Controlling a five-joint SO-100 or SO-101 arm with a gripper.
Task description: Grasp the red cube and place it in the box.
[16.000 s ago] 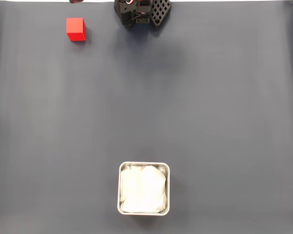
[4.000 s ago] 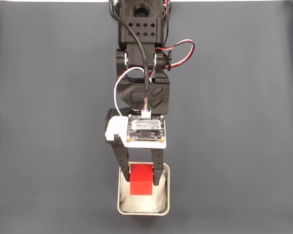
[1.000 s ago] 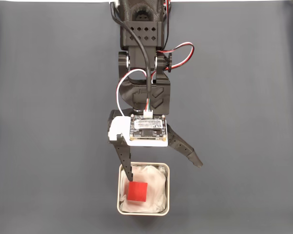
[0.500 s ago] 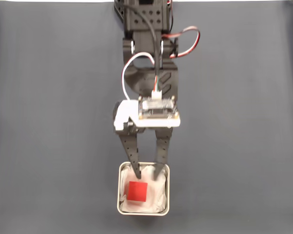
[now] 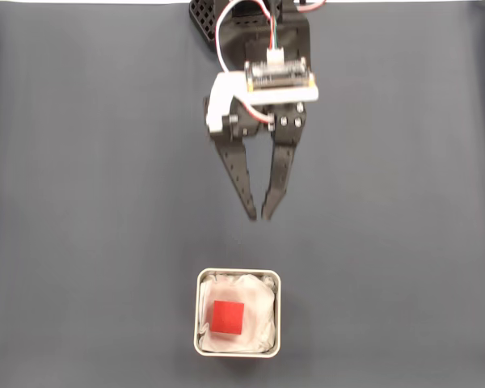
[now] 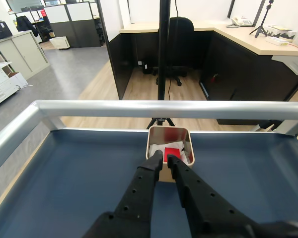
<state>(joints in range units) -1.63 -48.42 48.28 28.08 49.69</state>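
Your red cube [image 5: 226, 316] sits inside the box [image 5: 238, 274], on the white lining (near centre, slightly left in fixed view). Gripper [image 5: 258, 217] hangs clear of the box, well apart, jaws nearly together w/ a narrow gap, holding nothing. Dark mat [image 5: 81, 226] surrounds the box.

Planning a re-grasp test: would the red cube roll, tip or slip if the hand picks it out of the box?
The red cube has flat faces, so rolling looks unlikely. It lies on wrinkly white lining inside the box, so it might sit slightly tilted. Its matte faces probably grip well; it seems light for its size.
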